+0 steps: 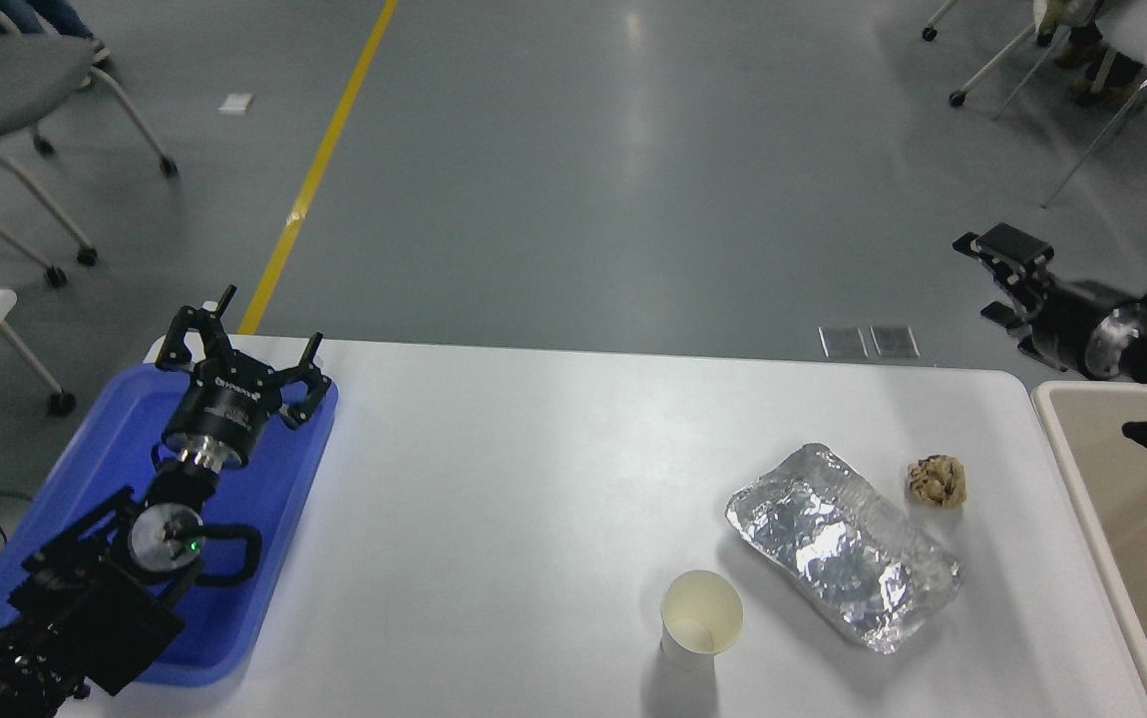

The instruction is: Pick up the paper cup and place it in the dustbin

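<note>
The right gripper (994,274) hangs at the right edge of the view, beyond the table's far right corner and over the floor, its body turned sideways so the fingers point left. It holds nothing; how wide its fingers stand cannot be told from this angle. Just below it, against the table's right side, the beige dustbin (1067,469) shows only its rim and part of its inner wall. The arm sits above the bin's far end, well apart from anything it could pick up, so the reach for the cup has not begun.

The cup (701,616) stands upright near the table's front edge, right of centre, its mouth open to the camera and its inside empty. Just beside it to the right lies a crumpled foil tray (841,543), angled from upper left to lower right, close to the cup though whether they touch is unclear. A small brownish paper ball (936,481) rests near the tray's far end.

The left gripper (239,361) is parked at the lower left, over a blue tray (85,469), fingers spread and empty.

The cup's upright stance and free left side likely leave room for a grasp from above or from the left.
</note>
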Tool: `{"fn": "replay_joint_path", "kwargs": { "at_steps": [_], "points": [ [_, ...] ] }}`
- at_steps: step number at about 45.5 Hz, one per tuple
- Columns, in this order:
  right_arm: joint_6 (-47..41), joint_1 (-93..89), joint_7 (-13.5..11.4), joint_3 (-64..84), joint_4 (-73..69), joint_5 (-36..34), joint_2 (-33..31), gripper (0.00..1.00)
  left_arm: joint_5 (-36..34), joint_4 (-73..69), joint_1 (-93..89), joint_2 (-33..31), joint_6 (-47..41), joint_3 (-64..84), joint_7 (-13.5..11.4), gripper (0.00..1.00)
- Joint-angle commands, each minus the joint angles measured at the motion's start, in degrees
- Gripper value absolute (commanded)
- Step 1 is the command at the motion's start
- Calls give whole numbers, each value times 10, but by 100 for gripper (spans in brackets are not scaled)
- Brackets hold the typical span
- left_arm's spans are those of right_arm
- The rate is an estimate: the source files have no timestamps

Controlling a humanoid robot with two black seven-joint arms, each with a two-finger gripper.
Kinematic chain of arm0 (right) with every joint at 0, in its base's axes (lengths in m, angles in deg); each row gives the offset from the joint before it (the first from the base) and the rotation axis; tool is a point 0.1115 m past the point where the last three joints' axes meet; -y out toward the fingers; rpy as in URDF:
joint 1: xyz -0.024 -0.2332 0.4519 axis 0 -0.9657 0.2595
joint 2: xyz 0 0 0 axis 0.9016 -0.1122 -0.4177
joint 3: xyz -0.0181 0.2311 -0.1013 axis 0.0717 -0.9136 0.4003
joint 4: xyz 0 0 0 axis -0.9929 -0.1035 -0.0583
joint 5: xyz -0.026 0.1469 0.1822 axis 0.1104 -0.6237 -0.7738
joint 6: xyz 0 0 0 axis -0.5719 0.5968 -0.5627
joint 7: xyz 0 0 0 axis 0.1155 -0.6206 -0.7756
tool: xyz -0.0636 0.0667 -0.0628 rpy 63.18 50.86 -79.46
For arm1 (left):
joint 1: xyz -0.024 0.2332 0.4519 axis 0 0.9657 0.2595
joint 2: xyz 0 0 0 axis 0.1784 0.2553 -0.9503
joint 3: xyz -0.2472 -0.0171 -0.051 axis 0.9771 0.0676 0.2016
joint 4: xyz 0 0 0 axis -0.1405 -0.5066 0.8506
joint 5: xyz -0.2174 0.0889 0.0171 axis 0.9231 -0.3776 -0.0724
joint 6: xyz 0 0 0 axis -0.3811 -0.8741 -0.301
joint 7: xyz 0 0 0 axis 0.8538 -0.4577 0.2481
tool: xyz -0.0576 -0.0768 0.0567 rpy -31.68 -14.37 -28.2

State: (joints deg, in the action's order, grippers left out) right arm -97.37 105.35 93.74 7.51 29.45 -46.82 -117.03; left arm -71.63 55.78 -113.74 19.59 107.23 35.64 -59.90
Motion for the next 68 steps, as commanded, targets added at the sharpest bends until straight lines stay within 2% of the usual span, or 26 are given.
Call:
{"fn": "replay_joint_path", "kwargs": {
  "at_steps": [1,9,15,29,37,45,68],
  "points": [
    [-61,135,-147,180,-6,34,63,100,0,0,0,0,0,0,0,100],
    [-183,202,-146,193,-16,66,92,100,0,0,0,0,0,0,0,100],
    [-230,245,-146,193,-51,110,108,100,0,0,0,0,0,0,0,100],
    [-328,360,-145,170,-261,116,114,100,0,0,0,0,0,0,0,100],
    [-335,379,-145,117,-336,110,112,100,0,0,0,0,0,0,0,100],
    [-336,375,-145,78,-342,59,114,100,0,0,0,0,0,0,0,100],
    [-328,291,-146,76,-337,61,149,100,0,0,0,0,0,0,0,100]
  ]
}}
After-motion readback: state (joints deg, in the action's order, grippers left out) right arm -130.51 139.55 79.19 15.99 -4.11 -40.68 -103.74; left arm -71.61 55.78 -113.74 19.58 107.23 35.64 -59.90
